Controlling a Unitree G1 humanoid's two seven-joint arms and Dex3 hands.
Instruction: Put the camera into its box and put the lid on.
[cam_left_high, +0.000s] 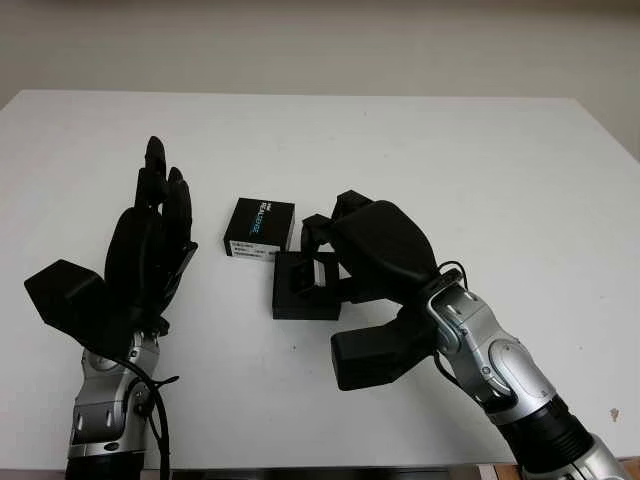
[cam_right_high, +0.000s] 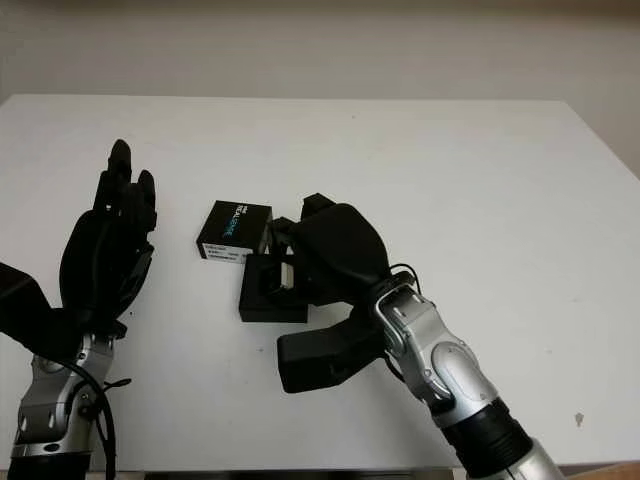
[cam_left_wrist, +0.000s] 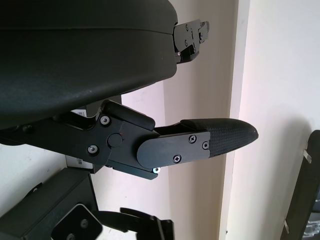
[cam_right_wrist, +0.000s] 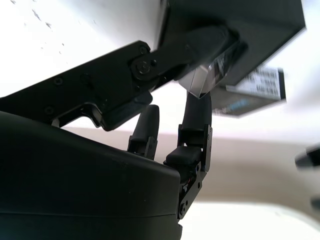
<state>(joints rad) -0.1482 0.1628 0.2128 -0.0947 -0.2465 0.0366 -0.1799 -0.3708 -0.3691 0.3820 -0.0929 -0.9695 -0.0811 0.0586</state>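
White table (cam_left_high: 480, 160), seen from the head camera. Two black items sit near its middle. The far one is the lid (cam_left_high: 260, 229), lying flat, printed top face up with a white label strip along its near edge. Just near of it, corners almost touching, is the open box (cam_left_high: 303, 286), dark tray with its hollow facing up.

Right hand (cam_left_high: 335, 250) reaches in from the near right and sits over the box's right side. Its fingers curl around the camera (cam_right_high: 287, 273) (a small silvery block, partly hidden by the fingers), which is held at the box opening; whether it touches the box floor cannot be told. In the right wrist view the camera (cam_right_wrist: 204, 84) shows as a pale wedge pinched between the thumb and a fingertip, with the lid's label beyond.

Left hand (cam_left_high: 150, 250) stands upright at the near left of the table, holding nothing, open, fingertips pointing away from the robot, well apart from the lid and box. Its fingertip (cam_left_wrist: 225, 137) shows in the left wrist view.
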